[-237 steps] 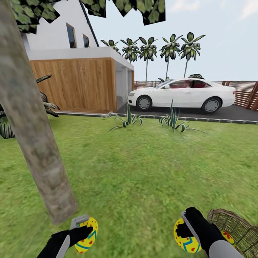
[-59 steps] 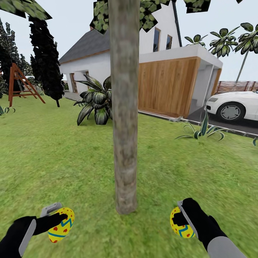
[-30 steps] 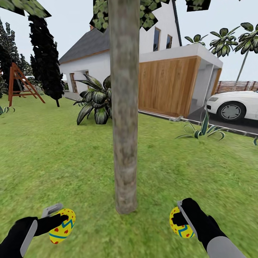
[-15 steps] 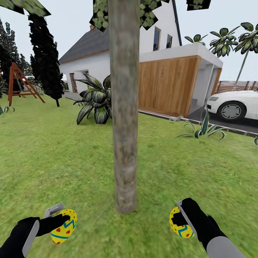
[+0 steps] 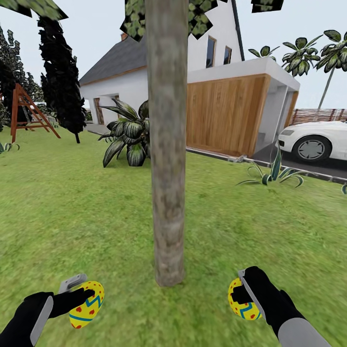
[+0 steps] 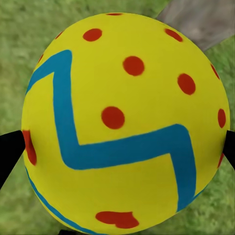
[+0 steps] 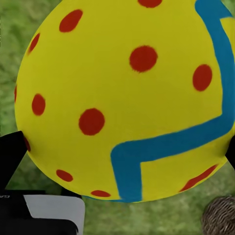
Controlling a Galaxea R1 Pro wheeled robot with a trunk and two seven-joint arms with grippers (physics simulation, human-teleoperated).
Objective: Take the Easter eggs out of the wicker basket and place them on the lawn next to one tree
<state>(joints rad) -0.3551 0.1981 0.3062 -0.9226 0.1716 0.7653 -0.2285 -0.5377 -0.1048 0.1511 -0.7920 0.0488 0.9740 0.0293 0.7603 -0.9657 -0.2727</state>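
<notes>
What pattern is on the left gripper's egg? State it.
Yellow egg with blue zigzag and red dots; left wrist view.

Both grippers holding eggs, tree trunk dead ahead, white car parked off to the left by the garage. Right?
One thing is off: the white car is at the right of the head view, by the garage, not the left. The rest holds: the left gripper and right gripper each hold an egg, and the tree trunk stands straight ahead.
</notes>
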